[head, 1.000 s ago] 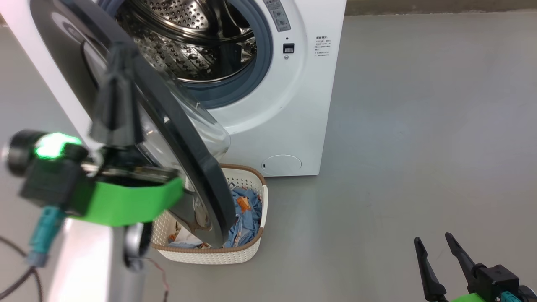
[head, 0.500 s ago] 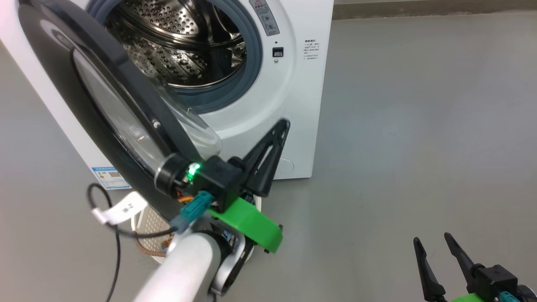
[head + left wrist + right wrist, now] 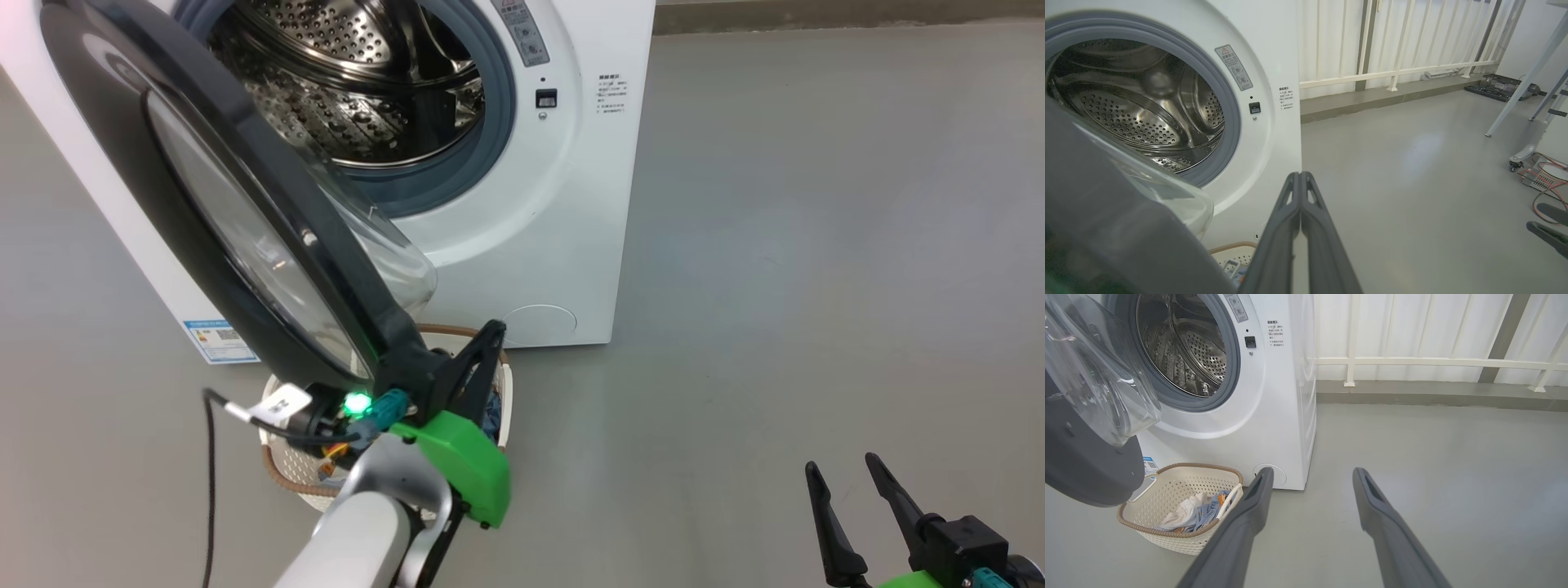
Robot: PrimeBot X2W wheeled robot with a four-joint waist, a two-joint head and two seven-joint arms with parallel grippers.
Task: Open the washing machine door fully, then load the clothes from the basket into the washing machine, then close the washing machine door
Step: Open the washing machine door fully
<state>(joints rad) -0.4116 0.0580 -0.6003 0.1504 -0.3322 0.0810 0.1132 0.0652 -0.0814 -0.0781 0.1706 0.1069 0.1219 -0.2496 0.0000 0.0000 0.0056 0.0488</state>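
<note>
Washing machine door (image 3: 237, 220) open; basket (image 3: 298, 467) beneath

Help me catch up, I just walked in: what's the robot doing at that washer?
A two-armed robot is on a laundry job. The washing machine door stands swung open, and the steel drum looks empty. The left gripper, shut and holding nothing, is close by the door's lower edge, above the basket on the floor. The clothes lie in the basket, not yet loaded. The right gripper hangs open off to the side, away from everything.
</note>
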